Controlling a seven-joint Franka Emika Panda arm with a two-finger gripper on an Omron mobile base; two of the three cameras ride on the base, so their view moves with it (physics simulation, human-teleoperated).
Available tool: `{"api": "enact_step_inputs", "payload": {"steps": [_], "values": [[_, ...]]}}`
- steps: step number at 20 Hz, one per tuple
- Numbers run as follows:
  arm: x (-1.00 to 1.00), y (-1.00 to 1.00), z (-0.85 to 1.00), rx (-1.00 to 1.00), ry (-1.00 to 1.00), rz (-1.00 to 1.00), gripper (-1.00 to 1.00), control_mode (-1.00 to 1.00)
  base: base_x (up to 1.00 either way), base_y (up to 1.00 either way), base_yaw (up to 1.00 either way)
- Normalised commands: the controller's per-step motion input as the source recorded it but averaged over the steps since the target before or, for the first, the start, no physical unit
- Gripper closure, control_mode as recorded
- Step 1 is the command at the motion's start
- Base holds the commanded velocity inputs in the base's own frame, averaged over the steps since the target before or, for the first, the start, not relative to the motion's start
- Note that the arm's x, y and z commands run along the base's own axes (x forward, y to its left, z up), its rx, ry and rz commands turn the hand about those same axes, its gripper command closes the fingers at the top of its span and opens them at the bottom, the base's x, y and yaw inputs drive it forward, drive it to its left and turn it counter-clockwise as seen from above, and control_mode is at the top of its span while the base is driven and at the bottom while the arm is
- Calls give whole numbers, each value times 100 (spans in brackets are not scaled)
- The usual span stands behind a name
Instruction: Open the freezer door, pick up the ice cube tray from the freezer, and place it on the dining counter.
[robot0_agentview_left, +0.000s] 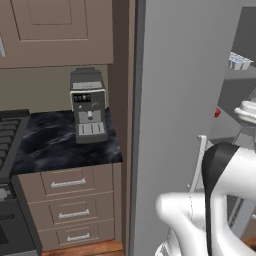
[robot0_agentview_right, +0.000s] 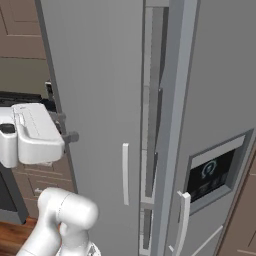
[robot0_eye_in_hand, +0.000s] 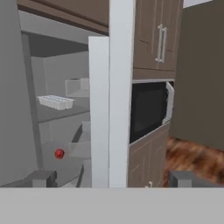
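Gripper (robot0_eye_in_hand: 112, 178) fingers spread apart, empty — ice cube tray (robot0_eye_in_hand: 55, 102) beyond on a freezer shelf (robot0_eye_in_hand: 61, 114), well apart.

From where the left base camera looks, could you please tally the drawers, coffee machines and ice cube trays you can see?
Drawers: 3, top, middle, bottom
Coffee machine: 1
Ice cube tray: 1
Total: 5

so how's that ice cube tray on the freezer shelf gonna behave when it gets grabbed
The ice cube tray looks thin and small, so probably light. Its low, flat shape shouldn't roll or tip, but may slide on the smooth shelf. The gridded walls suggest fair stiffness.
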Motion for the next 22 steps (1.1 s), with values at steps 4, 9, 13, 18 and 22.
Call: {"api": "enact_step_inputs", "payload": {"steps": [4,9,13,18,22], "values": [[22,0,-1,0,-6,-16,-100,-100,0,0,0],[19,0,-9,-2,-9,-13,-100,-100,0,0,0],[13,0,-16,-4,-11,-11,-100,-100,0,0,0],[22,0,-18,-2,-7,-8,-100,-100,0,0,0],[34,0,-12,0,-3,-5,-100,-100,0,0,0]]}}
